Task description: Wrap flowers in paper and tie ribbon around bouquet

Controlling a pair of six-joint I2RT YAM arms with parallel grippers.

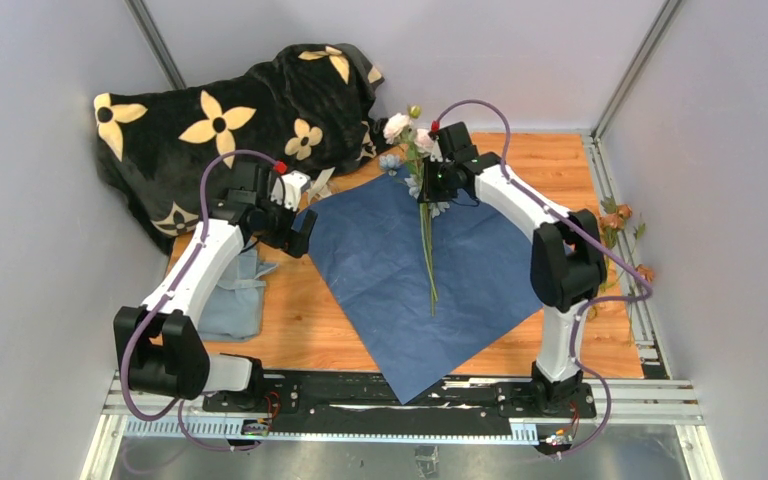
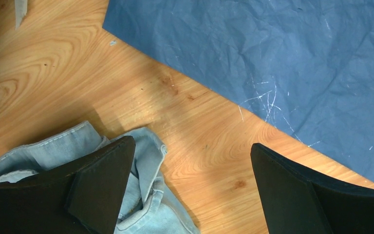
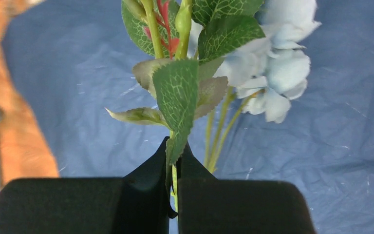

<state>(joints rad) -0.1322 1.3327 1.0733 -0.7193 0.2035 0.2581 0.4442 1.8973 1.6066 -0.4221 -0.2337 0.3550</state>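
Observation:
The paper (image 1: 390, 290) lies flat on the table, dark blue side up, one corner pointing at the arm bases. My right gripper (image 1: 438, 183) is shut on the green stems of the flowers (image 1: 401, 128) above the paper's far part. The pink and white blooms are at the far end and the long stems (image 1: 430, 270) trail toward me over the sheet. In the right wrist view a stem and leaf are pinched between the jaws (image 3: 174, 148), with a pale blue bloom (image 3: 275, 70) beyond them. My left gripper (image 1: 298, 228) (image 2: 190, 146) stands open over bare wood beside the paper's left edge (image 2: 282, 58). I cannot pick out the ribbon for sure.
A crumpled grey-blue cloth (image 1: 232, 300) (image 2: 141, 195) lies under my left gripper's left finger. A black blanket with cream flower prints (image 1: 230, 120) is heaped at the back left. More rust-brown flowers (image 1: 617, 222) lie along the right rail. A narrow pale strip end (image 2: 19, 12) shows on the wood.

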